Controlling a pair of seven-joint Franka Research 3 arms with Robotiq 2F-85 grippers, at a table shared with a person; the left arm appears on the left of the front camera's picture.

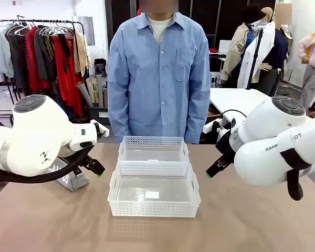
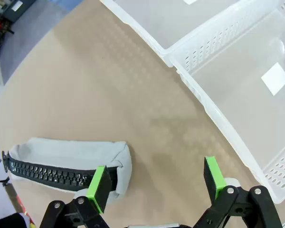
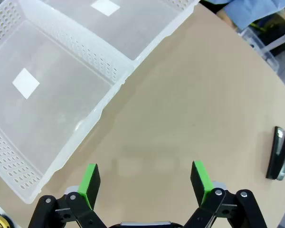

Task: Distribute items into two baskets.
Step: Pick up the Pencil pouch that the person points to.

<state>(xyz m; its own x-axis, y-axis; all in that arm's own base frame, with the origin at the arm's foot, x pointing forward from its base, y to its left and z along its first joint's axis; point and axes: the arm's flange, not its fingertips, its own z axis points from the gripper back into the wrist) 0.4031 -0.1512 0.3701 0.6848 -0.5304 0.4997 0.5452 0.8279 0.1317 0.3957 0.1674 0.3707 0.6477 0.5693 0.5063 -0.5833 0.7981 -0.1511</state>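
The far basket [image 1: 153,143] and the near basket [image 1: 154,209] are seen in white with rows of small holes along their sides, a white label [image 1: 152,195] in the near one, on a tan table [image 1: 52,220]. Black is shown by the stapler [image 3: 279,153] at the right and by the toothed band [image 2: 52,173] at the left, set against a pale grey pouch [image 2: 71,151]. The left gripper [image 2: 156,178] and right gripper [image 3: 145,176] are coloured black with bright green pads [image 2: 96,187], and a light blue shirt [image 1: 157,79] is worn at the far side.

Two white robot arms.
Left arm [image 1: 31,142] carries a black cable [image 1: 42,178]; right arm [image 1: 275,144] shows lettering, possibly "ROBOT"; finger pads [image 2: 99,186] green.
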